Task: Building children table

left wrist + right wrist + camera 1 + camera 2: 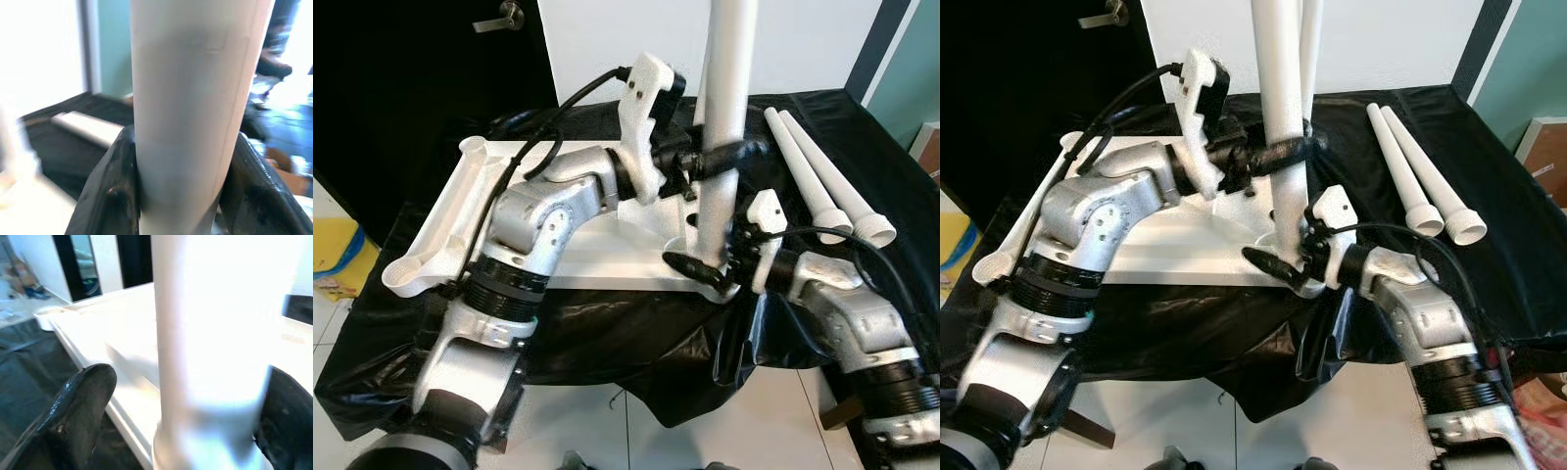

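White table leg [722, 117] stands upright in tabletop [607, 250], left end effector [717, 157] clamped mid-leg; right end effector [710, 274] spread around base; two legs [822, 191] await fitting.

My head cams look fwd and down over the tabletop [607, 257]; both wrist cams sit v. close to the upright leg [195, 112], shared w/ head views.

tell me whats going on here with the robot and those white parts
The robot is fitting a white table leg upright onto an upside-down white tabletop. Its left pincer is shut around the leg partway up; its right pincer brackets the leg's base. Two more legs lie on the black cloth.
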